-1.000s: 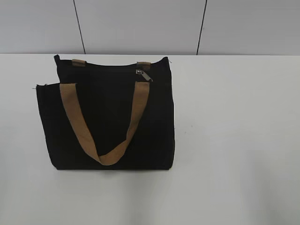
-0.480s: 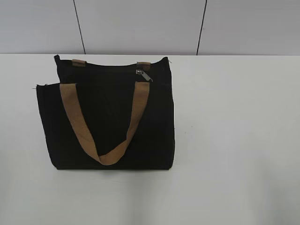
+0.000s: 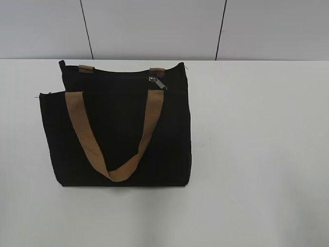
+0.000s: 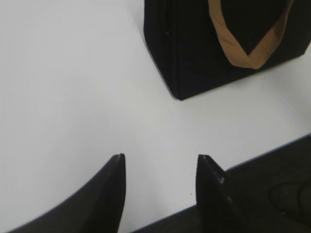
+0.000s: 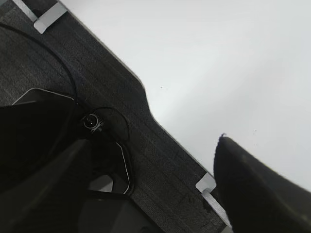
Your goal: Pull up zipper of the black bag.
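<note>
From my seat I read the black tote bag [image 3: 115, 128] as lying flat on the white desk [image 3: 257, 154], left of centre in the exterior view, its mouth turned toward the far wall. The zipper pull [image 3: 157, 82] sits near the right end of that top edge, just beside the far anchor of the tan webbing handle [image 3: 123, 172] — a small grey tab, angled slightly. The zipper line runs left to right along the mouth, so I judge the pull will have to travel sideways along that axis. Neither arm shows in the exterior view. The left gripper [image 4: 160, 167] hangs over the desk's near edge with its jaws parted and nothing between them; in its wrist view a corner of the bag and the handle loop lie ahead and to the right, well apart from the fingertips. The right gripper [image 5: 146, 184] is off the desk, over dark carpet and a cable — its jaws spread wide and empty. My judgement is that the left arm is nearer the bag. The desk is bare and plain around the bag, with open room to its right.
</note>
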